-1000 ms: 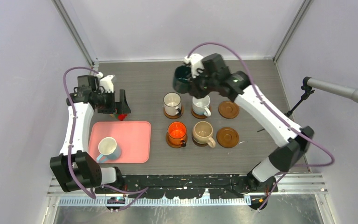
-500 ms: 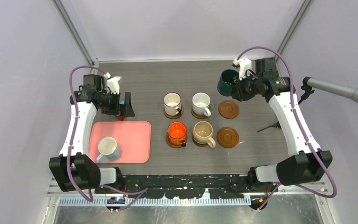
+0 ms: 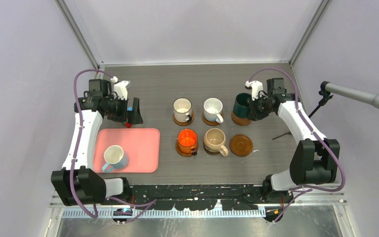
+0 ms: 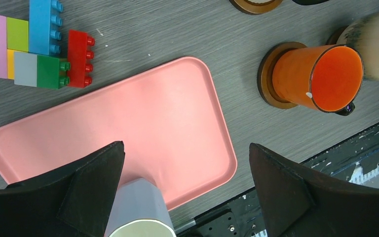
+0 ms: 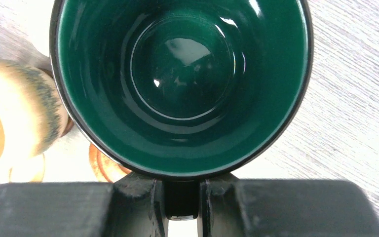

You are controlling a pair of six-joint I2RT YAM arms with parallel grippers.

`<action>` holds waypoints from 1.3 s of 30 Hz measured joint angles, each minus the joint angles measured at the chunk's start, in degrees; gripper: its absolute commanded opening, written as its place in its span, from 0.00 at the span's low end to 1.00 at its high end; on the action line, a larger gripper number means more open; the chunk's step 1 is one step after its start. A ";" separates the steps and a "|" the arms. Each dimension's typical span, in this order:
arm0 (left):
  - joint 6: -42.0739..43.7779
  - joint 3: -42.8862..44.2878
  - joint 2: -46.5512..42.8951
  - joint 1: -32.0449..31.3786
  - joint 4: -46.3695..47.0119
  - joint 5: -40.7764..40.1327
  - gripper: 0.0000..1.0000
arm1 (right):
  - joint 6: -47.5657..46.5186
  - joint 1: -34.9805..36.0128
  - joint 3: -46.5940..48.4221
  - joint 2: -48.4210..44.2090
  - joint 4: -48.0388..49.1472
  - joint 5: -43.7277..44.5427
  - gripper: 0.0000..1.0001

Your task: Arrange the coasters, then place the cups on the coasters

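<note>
Right pincer (image 5: 181,200) is clamped tight on the handle of the dark green mug (image 5: 182,84); mug upright, mouth up, so it can go down flat w/o tipping. From above it sits over the back-right coaster (image 3: 239,121), at the end of the back row beside a white mug (image 3: 213,109); reads as the set-down step.

Left pincer (image 4: 187,197) is spread wide, gripping nothing; it hangs over the pink tray (image 4: 128,113) w/ the blue mug (image 4: 138,215) close under it, nearer one finger than the other. My guess: lined up as the next pick, since the front-right coaster (image 3: 241,144) is bare and that's the only mug off the grid. Orange mug (image 3: 187,139), tan mug (image 3: 215,140) and the other white mug (image 3: 182,108) each sit on a coaster.

Hard to tell: whether the green mug's base touches the coaster or hangs just above. Top view hides most of the disc; right wrist view shows only a brown sliver under the rim. Blue mug is cut off at the bottom of the left wrist view; handle not visible there. Toy blocks (image 4: 39,49) lie on the counter (image 3: 153,84) beyond the tray; nearly hidden by the left pincer from above.
</note>
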 measured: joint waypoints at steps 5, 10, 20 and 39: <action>-0.04 -0.22 0.00 0.00 0.07 -0.55 1.00 | -0.15 -0.92 -6.16 0.00 7.32 1.22 0.00; -0.17 -0.33 0.00 0.00 0.24 -0.87 1.00 | 0.04 -1.49 -9.92 0.02 12.17 2.38 0.00; -0.31 -0.33 0.22 0.00 0.55 -1.46 1.00 | -0.02 -1.51 -12.79 1.03 18.49 2.60 0.00; -0.63 -0.39 0.22 0.00 0.68 -1.90 1.00 | -0.44 -1.51 -13.99 4.87 22.58 3.50 0.16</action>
